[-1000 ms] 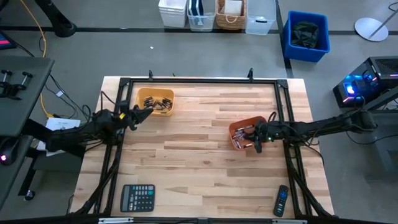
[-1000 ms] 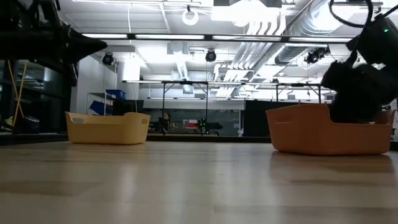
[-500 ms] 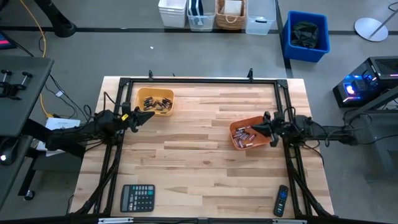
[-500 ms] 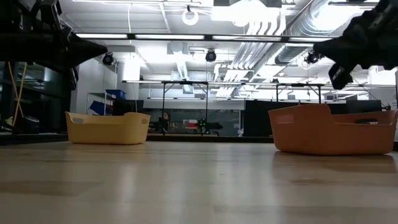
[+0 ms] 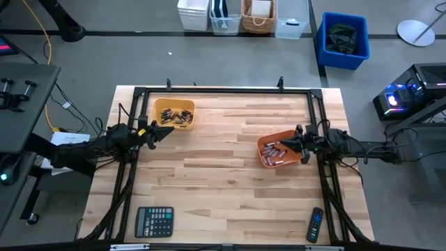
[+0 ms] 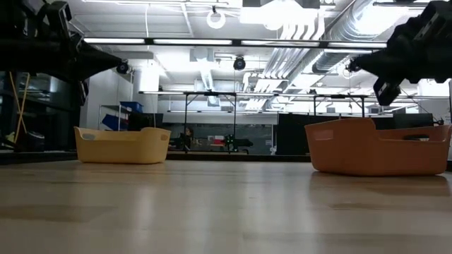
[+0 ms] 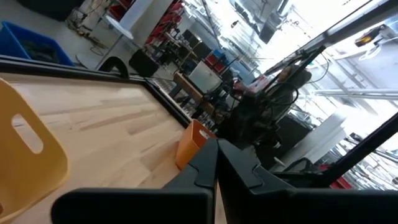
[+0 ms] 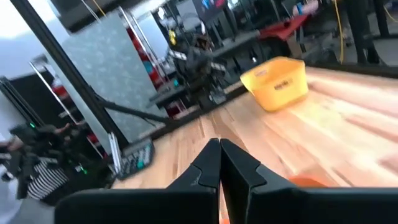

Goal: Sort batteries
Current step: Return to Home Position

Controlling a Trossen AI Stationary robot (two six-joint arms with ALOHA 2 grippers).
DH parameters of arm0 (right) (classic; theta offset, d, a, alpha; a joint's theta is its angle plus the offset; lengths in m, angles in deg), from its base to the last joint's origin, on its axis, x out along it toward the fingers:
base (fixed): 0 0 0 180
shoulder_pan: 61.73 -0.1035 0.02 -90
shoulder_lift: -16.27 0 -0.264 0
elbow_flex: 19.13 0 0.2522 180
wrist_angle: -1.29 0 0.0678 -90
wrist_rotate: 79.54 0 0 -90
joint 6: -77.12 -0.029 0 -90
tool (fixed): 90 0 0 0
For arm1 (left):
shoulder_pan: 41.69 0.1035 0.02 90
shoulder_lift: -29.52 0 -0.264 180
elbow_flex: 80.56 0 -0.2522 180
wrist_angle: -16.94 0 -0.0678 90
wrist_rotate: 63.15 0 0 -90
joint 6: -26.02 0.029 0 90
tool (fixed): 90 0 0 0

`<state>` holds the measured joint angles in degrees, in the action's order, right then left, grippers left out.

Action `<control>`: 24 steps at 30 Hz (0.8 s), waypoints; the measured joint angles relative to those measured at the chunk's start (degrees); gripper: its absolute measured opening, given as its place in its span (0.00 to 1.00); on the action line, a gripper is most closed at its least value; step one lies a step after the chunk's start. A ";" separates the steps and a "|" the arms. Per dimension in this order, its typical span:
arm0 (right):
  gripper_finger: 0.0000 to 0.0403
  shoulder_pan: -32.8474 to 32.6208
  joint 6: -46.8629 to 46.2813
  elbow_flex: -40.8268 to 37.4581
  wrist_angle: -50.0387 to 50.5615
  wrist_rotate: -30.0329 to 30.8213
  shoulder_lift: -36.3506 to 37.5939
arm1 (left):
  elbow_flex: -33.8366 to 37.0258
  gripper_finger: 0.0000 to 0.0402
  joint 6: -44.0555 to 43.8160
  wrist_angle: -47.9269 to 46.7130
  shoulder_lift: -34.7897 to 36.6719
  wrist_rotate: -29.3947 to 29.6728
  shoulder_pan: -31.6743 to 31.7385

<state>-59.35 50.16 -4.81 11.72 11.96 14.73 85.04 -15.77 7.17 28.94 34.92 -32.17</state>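
Left gripper (image 5: 163,130), right gripper (image 5: 286,145) — fingers (image 7: 205,165) closed (both aloft).

The right gripper (image 5: 288,146) has left the orange bin (image 5: 279,133).

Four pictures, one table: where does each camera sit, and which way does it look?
High view: overhead, looking straight down; left arm and right arm reach in from the sides.
Low view: table-top height, looking level across; both arms show up top.
Left wrist view: on the left arm, facing the orange bin; own shut jaws.
Right wrist view: on the right arm, facing the yellow bin; own shut jaws.
High and low views share both bins.
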 joint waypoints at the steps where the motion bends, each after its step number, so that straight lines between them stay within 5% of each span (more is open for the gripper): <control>1: 0.00 0.00 -0.02 0.00 0.98 0.00 -0.01 | 0.00 0.00 0.01 0.09 -0.02 0.00 0.00; 24: 0.00 0.00 -0.02 0.00 2.40 -0.21 -0.02 | 0.00 0.00 -0.01 0.09 -0.04 0.00 0.02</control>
<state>-59.35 50.14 -4.81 14.12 11.75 14.71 85.04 -15.78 7.26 28.90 34.92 -32.15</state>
